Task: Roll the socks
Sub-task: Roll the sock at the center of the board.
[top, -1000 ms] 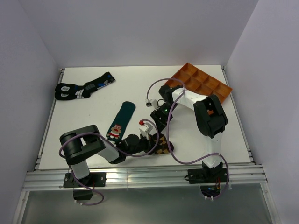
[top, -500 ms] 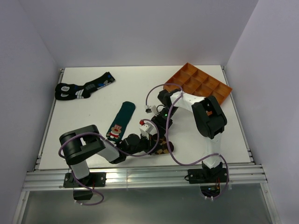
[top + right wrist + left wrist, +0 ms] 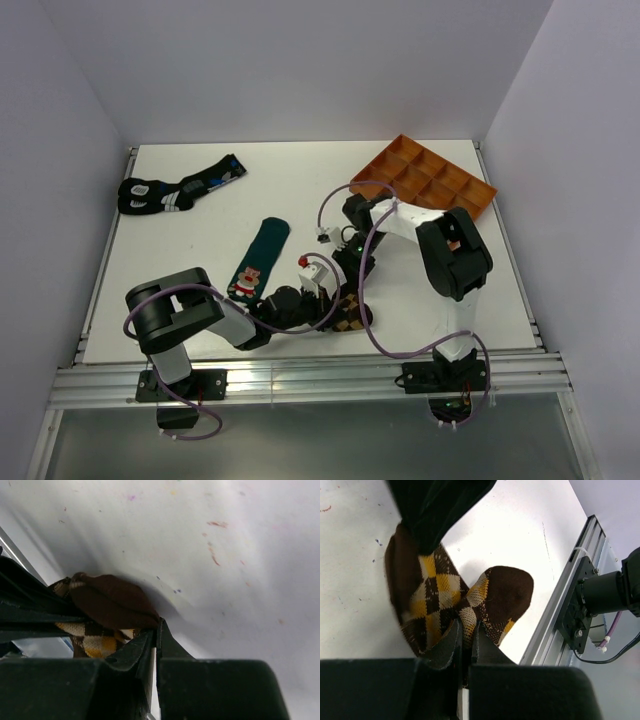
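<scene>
Item, near edge of the bench [image 3: 170, 250]: left gripper [image 3: 466, 628], fingers together and clamped on a bunched fold of the brown-and-yellow checkered sock [image 3: 432, 597]. The sock lies crumpled just in front of the arm bases, with a brown end fanned out to one side. Item, meeting the same sock from the far side: right gripper [image 3: 155, 629], fingers together at the edge of a brown fold; whether any fabric is caught between them cannot be told. Step in hand, by judgement: starting the roll on the checkered sock. To do it well, one gripper should anchor the fold while the other turns the loose end over it tightly, keeping low to the bench and not dragging the sock away. Item, just beside, leftward: teal sock [image 3: 262, 255] with cartoon figure, flat, unrolled. Far left: black patterned socks [image 3: 170, 190]. Far right corner: orange compartment tray [image 3: 430, 178].
</scene>
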